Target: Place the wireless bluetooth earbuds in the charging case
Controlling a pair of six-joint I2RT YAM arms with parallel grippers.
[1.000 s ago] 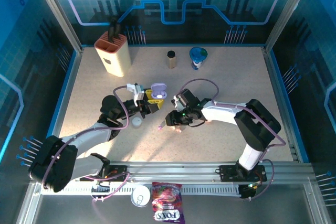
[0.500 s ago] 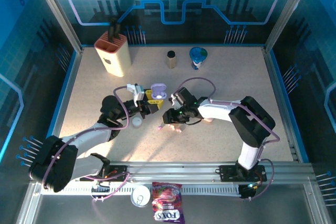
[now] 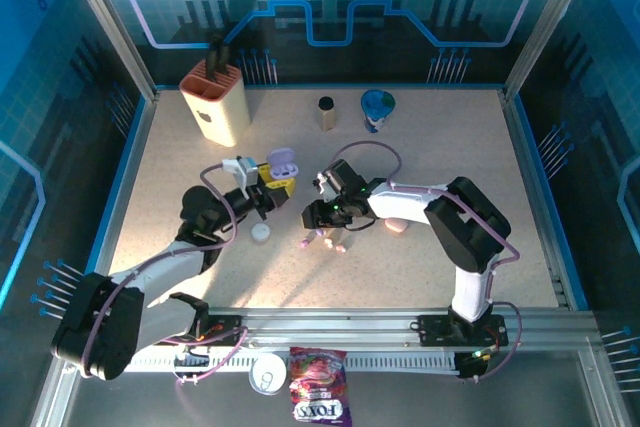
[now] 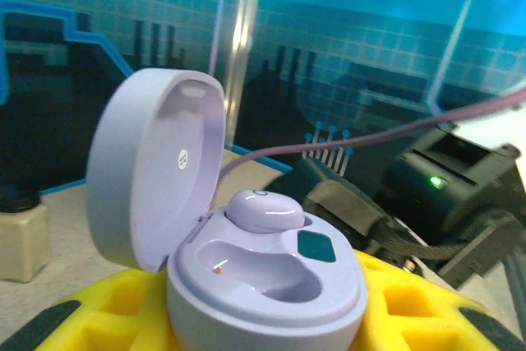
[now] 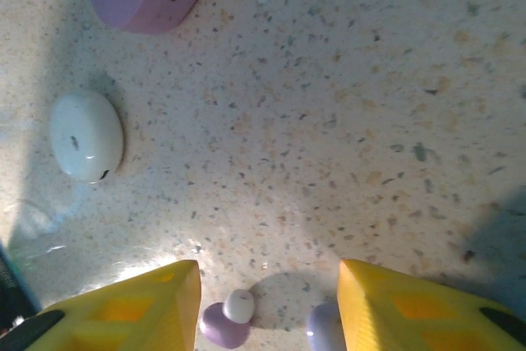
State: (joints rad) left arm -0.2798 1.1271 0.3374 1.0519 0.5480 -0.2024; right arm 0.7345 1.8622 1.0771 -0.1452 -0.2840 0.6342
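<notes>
Right gripper [image 5: 267,310], jaws apart, hovers over a purple earbud [image 5: 227,319] lying mid-table [image 5: 345,121], far from every edge; a skewed pinch could flick it away. Left gripper [image 3: 271,183] clamps the open case [image 4: 263,285], whose single free socket is easily missed.

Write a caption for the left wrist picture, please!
Open lilac charging case, one earbud seated inside, gripped between yellow fingers.

One earbud [image 4: 263,210] sits inside the charging case [image 4: 271,297].
</notes>
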